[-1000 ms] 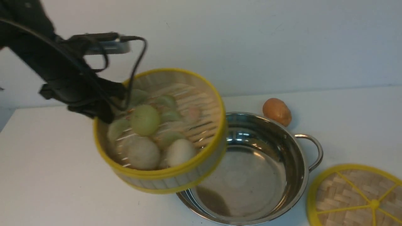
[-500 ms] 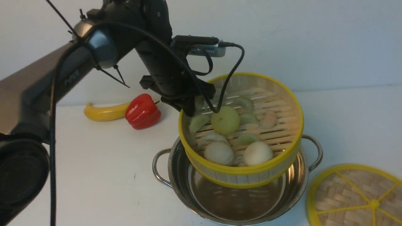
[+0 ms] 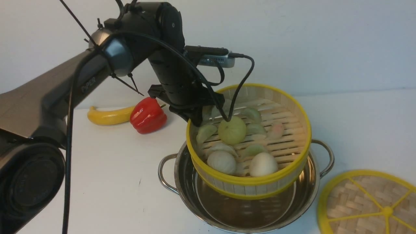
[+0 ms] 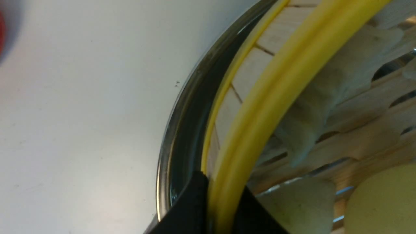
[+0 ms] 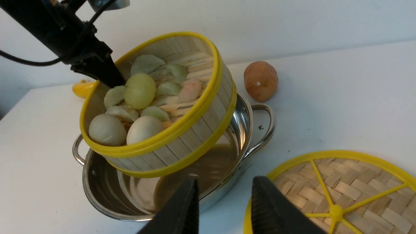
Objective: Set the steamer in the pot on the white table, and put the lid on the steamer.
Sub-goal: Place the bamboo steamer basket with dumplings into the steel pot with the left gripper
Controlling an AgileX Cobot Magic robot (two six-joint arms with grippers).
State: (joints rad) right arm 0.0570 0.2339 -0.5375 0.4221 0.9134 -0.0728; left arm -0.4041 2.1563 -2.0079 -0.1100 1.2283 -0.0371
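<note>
On the white table (image 3: 97, 182) stands the pot (image 3: 247, 214). The steamer (image 3: 250, 187) hangs tilted just over it, dumplings (image 3: 232, 130) inside, its rim pinched by the left end effector (image 3: 195, 121). The lid (image 3: 364, 201) lies beside the pot (flat on the table). The right end effector (image 5: 224, 191) is spread apart and empty.

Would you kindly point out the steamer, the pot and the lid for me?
steamer (image 3: 250, 180): front view, near yellow rim.
pot (image 3: 253, 217): front view, bare inside, near side.
lid (image 3: 387, 211): front view, centre knob.
</note>
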